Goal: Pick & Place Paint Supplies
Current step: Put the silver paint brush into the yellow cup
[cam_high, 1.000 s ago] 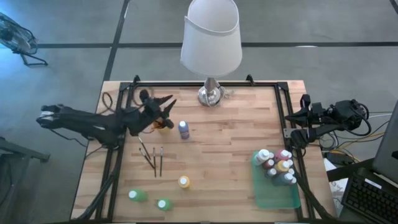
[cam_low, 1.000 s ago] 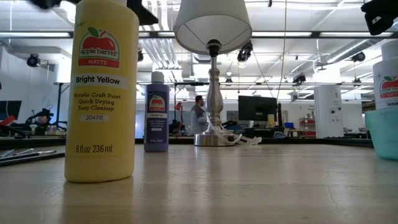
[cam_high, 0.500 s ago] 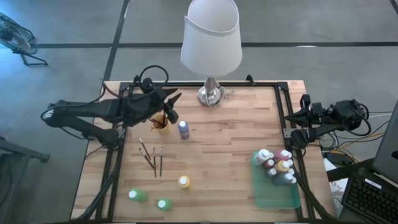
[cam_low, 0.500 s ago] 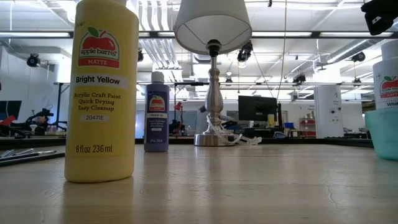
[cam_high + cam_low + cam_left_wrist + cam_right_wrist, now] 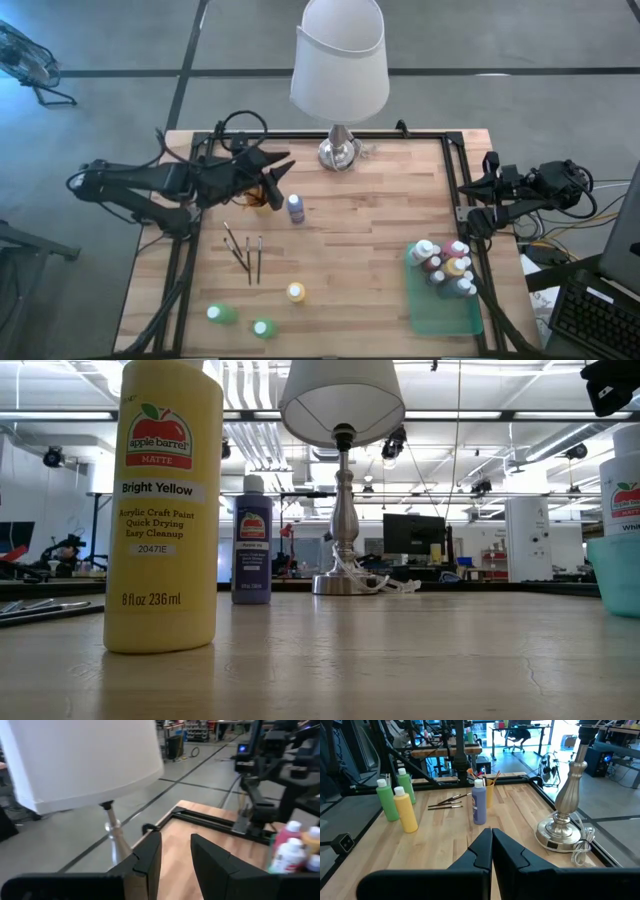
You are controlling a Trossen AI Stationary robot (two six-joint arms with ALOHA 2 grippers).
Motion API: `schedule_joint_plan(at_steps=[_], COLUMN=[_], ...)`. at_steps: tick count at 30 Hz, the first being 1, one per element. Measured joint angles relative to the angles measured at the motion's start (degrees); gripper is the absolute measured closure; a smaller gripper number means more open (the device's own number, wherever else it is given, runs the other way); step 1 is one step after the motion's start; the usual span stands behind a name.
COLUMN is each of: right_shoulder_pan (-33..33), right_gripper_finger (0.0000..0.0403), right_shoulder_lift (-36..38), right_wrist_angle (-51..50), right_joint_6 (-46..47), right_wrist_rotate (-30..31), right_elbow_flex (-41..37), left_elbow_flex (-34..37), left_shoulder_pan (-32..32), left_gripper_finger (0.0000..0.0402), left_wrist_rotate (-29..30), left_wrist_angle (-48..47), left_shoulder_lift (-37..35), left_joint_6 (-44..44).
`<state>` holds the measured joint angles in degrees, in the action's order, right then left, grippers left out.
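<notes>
1. While the left gripper point(image 5: 280, 175) hangs over the table's far left part, its fingers point(image 5: 150, 857) stand slightly parted; bare wood shows through the gap and nothing is seen between them.
2. Just under and beside those fingers sits a yellowish cup point(image 5: 488, 791) holding brushes; whether the fingers touch it, I cannot tell.
3. Purple bottle point(image 5: 296, 208) stands upright just beside the left fingertips, close against the cup.
4. Three loose paintbrushes point(image 5: 245, 252) lie flat on the wood, near the left fingers, toward the front edge.
5. Yellow bottle point(image 5: 296, 292) and two green bottles point(image 5: 220, 314) stand upright farther off from the left fingers, past the brushes.
6. Right gripper point(image 5: 491, 831) waits at the table's right edge, fingers pressed together on nothing.
7. Green tray point(image 5: 445, 315), near the right fingers, holds a cluster of bottles point(image 5: 445, 265).
8. Lamp point(image 5: 340, 60) stands ahead of the left fingertips.
</notes>
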<state>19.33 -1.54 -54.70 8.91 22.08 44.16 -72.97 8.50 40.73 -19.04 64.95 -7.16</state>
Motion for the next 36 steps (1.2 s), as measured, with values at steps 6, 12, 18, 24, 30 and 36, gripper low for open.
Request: schedule_joint_plan(at_steps=[6, 12, 18, 24, 30, 36], right_shoulder_pan=[0.0, 0.0, 0.0, 0.0, 0.0, 0.0], right_gripper_finger=[0.0394, 0.0394, 0.0394, 0.0394, 0.0394, 0.0394], right_shoulder_lift=[0.0, 0.0, 0.0, 0.0, 0.0, 0.0], right_wrist_angle=[0.0, 0.0, 0.0, 0.0, 0.0, 0.0], right_joint_6=[0.0, 0.0, 0.0, 0.0, 0.0, 0.0], right_wrist_rotate=[0.0, 0.0, 0.0, 0.0, 0.0, 0.0], right_elbow_flex=[0.0, 0.0, 0.0, 0.0, 0.0, 0.0], left_elbow_flex=[0.0, 0.0, 0.0, -0.3, -0.3, -0.3], left_shoulder_pan=[5.1, 10.8, 16.5, 20.3, 23.1, 24.6], left_gripper_finger=[0.0291, 0.0291, 0.0291, 0.0291, 0.0291, 0.0291], left_wrist_rotate=[-0.1, 0.0, 1.9, 5.3, 5.4, 5.4], left_wrist_angle=[0.0, 0.0, -0.3, -0.5, -3.7, -8.4], left_shoulder_lift=[0.0, 0.0, 0.0, 0.0, 0.0, 0.0], left_joint_6=[-4.1, -9.4, -13.1, -13.5, -18.1, -21.5])
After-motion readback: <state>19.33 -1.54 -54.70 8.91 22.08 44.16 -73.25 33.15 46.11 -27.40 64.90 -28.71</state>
